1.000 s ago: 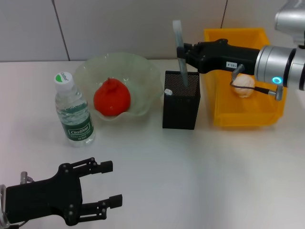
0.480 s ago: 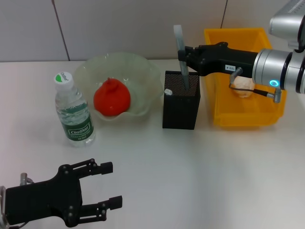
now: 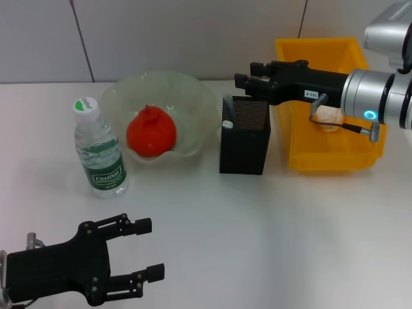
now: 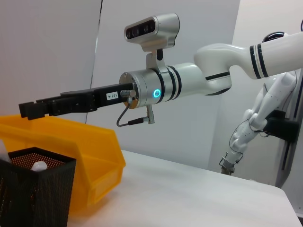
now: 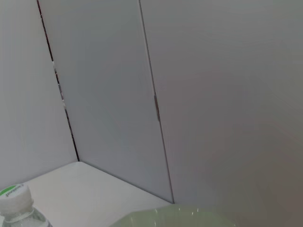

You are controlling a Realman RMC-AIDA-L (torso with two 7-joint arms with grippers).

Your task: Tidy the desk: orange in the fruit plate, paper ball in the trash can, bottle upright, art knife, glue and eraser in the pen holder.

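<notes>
The orange lies in the fruit plate. To its left the bottle stands upright. My right gripper hovers open just above the back rim of the black mesh pen holder, holding nothing. Inside the holder's left corner leans a pale strip, the art knife, with a small white tip below it, possibly the glue. In the trash can the paper ball is partly hidden by my right arm. The eraser is out of view. My left gripper rests open at the front left.
The left wrist view shows the right gripper above the pen holder and the trash can. The right wrist view catches the bottle's cap and the fruit plate's rim. A wall stands behind the desk.
The art knife, held upright over the pen holder, has dropped down inside it. My right gripper has let go of it and stays above the holder. The left arm is unmoved.
</notes>
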